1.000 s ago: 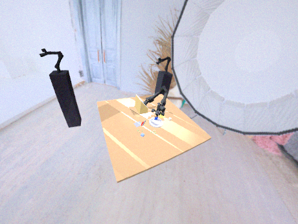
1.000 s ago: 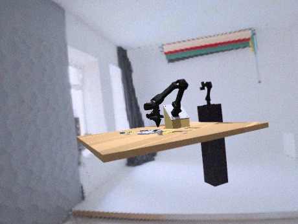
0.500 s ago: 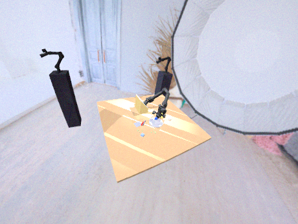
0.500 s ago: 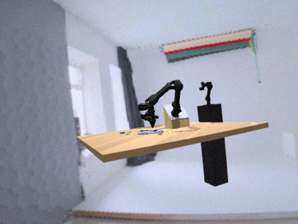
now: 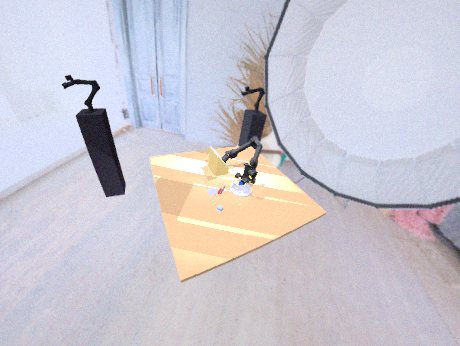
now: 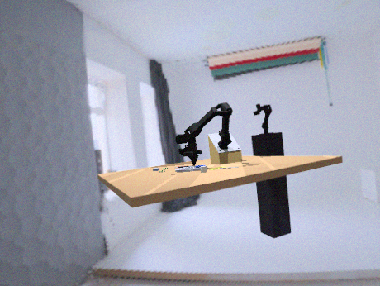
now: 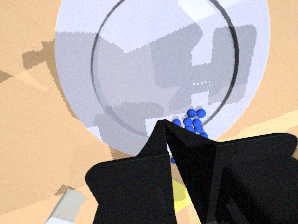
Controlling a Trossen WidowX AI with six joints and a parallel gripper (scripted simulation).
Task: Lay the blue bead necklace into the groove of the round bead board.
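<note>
The round bead board point(image 5: 235, 192) point(image 6: 182, 169) point(image 7: 70, 50) is pale, with a dark ring groove. The blue bead necklace point(image 5: 241, 183) point(image 7: 197, 123) is bunched in a heap across the groove and rim at the board's near right in the wrist view. The fingers hide part of it. My gripper point(image 6: 194, 164) point(image 7: 161, 123) is shut, its tips low over the board beside the heap. One bead shows through the slit behind the tips. No bead is plainly seen pinched between them.
A slant-topped yellow block point(image 5: 218, 163) point(image 6: 226, 158) stands near the arm's base. A grey block point(image 7: 69, 204) and a yellow piece point(image 7: 181, 196) lie by the board. A small blue block point(image 5: 220, 208) point(image 6: 156, 169), a red piece point(image 5: 220, 191) and small green bits point(image 5: 236, 204) lie on the table.
</note>
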